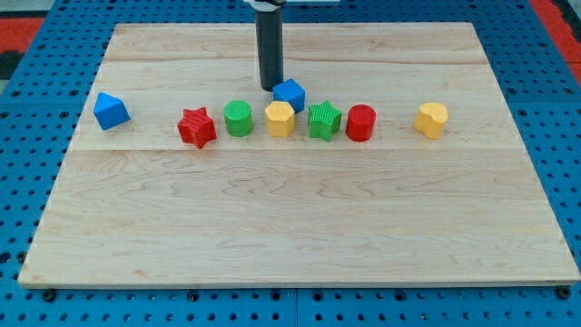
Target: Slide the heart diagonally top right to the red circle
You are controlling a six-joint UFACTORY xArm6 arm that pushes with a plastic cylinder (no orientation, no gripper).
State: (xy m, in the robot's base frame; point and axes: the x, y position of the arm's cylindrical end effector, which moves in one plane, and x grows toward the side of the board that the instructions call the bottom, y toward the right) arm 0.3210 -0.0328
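My tip [270, 87] rests on the board at the view's top centre, touching or almost touching the left side of a blue block [290, 94]. Below it runs a row: red star [197, 127], green cylinder [238, 118], yellow hexagon-like block [280, 118], green star [323, 120], red circle [360, 123]. A yellow block that looks like the heart [432, 119] stands alone to the right of the red circle, well apart from it and far from my tip.
A second blue block [111, 110] sits near the wooden board's left edge [64, 182]. Blue pegboard surrounds the board.
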